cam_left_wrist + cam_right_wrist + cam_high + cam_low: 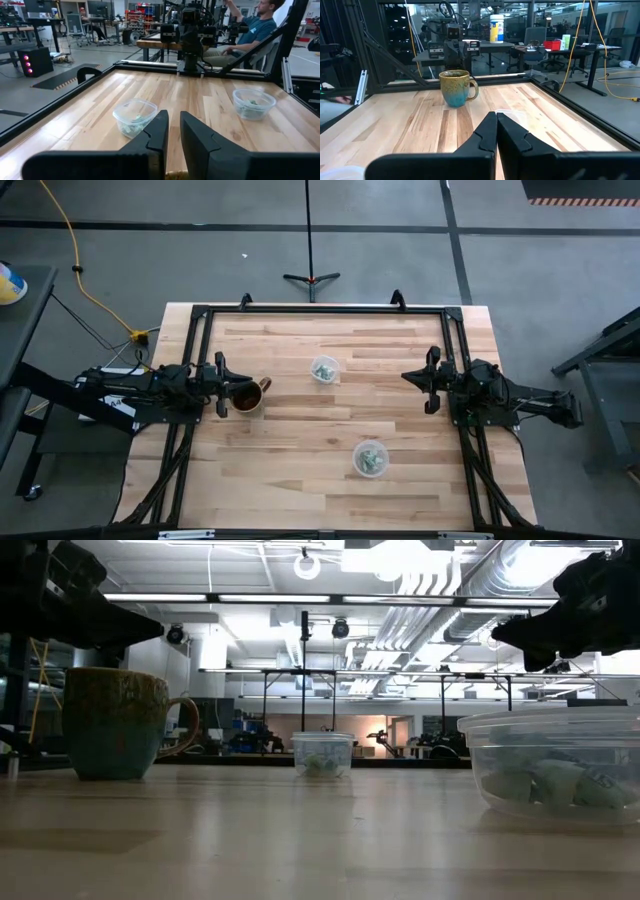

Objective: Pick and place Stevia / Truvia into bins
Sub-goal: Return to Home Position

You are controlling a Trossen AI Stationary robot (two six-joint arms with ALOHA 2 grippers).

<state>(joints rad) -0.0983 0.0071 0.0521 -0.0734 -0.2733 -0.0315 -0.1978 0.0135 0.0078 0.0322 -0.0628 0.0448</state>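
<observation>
Two small round clear plastic cups stand well apart on the pale wooden counter (300,480): far cup (313,366), near cup (357,452). Each holds pale green-and-white paper sweetener packets (370,461). Left pincer (174,117) hangs above the brown-gold ceramic mug (250,396), fingers narrowly apart, empty. Right pincer (496,116) at the counter's right edge, fingers together.

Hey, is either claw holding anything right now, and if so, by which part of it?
Nothing is held. The left claw shows a narrow empty gap between its fingers, and the right claw is closed on nothing.
</observation>
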